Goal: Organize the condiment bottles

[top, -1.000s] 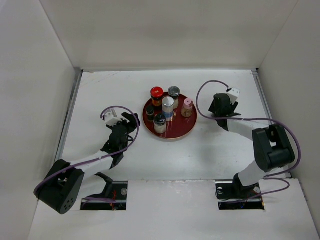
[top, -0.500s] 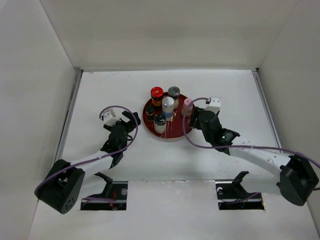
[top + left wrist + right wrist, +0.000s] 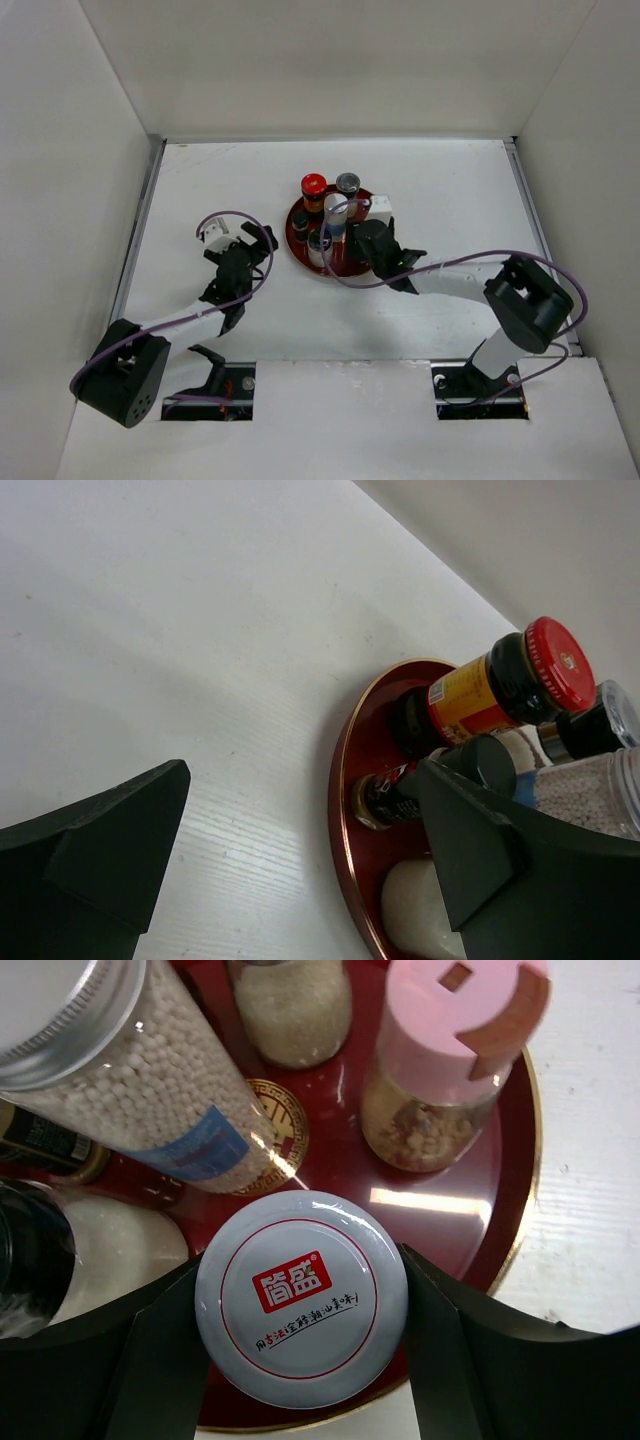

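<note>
A round red dish holds several condiment bottles. A dark bottle with a red cap and a grey-capped one stand at its back, with a tall clear silver-capped bottle in the middle. My right gripper is over the dish's near right part. In the right wrist view it is shut on a bottle with a white lid with a red logo, beside a pink-capped shaker. My left gripper is open and empty just left of the dish, as the left wrist view shows.
White walls enclose the table on the left, back and right. The dish's gold emblem shows between the bottles. A small dark bottle and a pale one stand near the dish's left rim.
My right arm has swung left from the table right of the dish to over the dish's near right part, covering the pink shaker from above. The left arm has barely moved.
</note>
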{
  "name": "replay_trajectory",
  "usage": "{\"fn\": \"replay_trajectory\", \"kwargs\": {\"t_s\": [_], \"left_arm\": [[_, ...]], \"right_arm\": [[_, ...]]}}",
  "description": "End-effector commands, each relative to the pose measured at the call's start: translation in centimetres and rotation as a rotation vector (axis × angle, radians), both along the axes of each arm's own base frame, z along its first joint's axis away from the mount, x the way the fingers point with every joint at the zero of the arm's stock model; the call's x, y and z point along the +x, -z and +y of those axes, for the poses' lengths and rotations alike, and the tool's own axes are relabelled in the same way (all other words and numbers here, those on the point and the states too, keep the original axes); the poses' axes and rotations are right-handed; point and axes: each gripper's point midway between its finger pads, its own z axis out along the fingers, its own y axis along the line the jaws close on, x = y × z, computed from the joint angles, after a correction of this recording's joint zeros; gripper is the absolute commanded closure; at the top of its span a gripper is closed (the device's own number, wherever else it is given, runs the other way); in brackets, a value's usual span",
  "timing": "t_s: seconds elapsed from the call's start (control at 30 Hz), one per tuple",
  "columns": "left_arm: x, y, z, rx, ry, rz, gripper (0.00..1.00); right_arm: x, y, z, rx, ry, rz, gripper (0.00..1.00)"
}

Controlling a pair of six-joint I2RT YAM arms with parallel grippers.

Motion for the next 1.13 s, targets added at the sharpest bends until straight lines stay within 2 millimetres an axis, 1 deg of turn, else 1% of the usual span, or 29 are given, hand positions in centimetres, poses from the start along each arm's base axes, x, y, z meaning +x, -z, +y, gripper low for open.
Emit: {"fn": "replay_trajectory", "kwargs": {"t_s": [0.0,0.07,0.13,0.2,0.27,0.33,0.37,0.43,0.5,0.53,0.6,0.67,0.8,0.87,0.9,0.97,1.1], "left_arm": [[0.7,-0.8,0.3,-0.006,-0.026,-0.004,0.00],[1.0,-0.2,0.6,0.009,-0.052,0.031,0.00],[1.2,0.1,0.4,0.016,-0.054,0.063,0.00],[1.2,-0.2,0.0,0.027,-0.052,0.075,0.00],[1.2,-0.6,-0.1,0.038,-0.058,0.084,0.00],[1.1,-1.4,0.0,0.043,-0.061,0.091,0.00],[1.1,-1.7,0.1,0.046,-0.062,0.095,0.00],[1.0,-2.6,0.4,0.048,-0.070,0.099,0.00],[0.9,-3.4,0.5,0.051,-0.071,0.100,0.00],[0.9,-3.6,0.5,0.055,-0.071,0.106,0.00],[0.8,-4.3,0.7,0.061,-0.073,0.116,0.00],[0.7,-5.2,0.8,0.065,-0.076,0.120,0.00],[0.5,-7.4,1.1,0.076,-0.091,0.105,0.00],[0.4,-8.2,1.2,0.079,-0.100,0.090,0.00],[0.4,-8.4,1.2,0.085,-0.099,0.085,0.00],[0.5,-8.7,1.2,0.092,-0.098,0.076,0.00],[0.8,-8.3,1.1,0.131,-0.092,0.102,0.00]], "right_arm": [[2.5,-6.2,3.4,0.147,-0.016,-0.178,0.45],[2.4,-5.2,3.4,0.126,-0.012,-0.166,0.41],[2.3,-4.4,3.3,0.109,-0.011,-0.152,0.33],[1.9,-4.2,3.4,0.100,-0.019,-0.149,0.24],[1.4,-4.7,3.3,0.098,-0.024,-0.154,0.13],[0.8,-6.2,2.9,0.112,-0.026,-0.169,0.01],[0.4,-7.3,2.6,0.127,-0.027,-0.182,0.00],[-0.4,-10.0,1.6,0.170,-0.027,-0.225,0.00],[-1.4,-12.5,0.1,0.215,-0.016,-0.280,0.00],[-2.0,-13.4,-0.9,0.237,-0.002,-0.302,0.00],[-2.6,-13.9,-3.3,0.251,0.044,-0.329,0.00],[-3.0,-13.6,-6.0,0.253,0.107,-0.346,0.00],[-4.3,-10.8,-11.6,0.278,0.270,-0.350,0.00],[-4.6,-9.3,-14.4,0.266,0.369,-0.346,0.00],[-4.7,-8.7,-15.3,0.256,0.403,-0.341,0.00],[-4.8,-7.9,-16.0,0.257,0.447,-0.322,0.00],[-4.6,-6.7,-16.0,0.259,0.466,-0.298,0.00]]}}
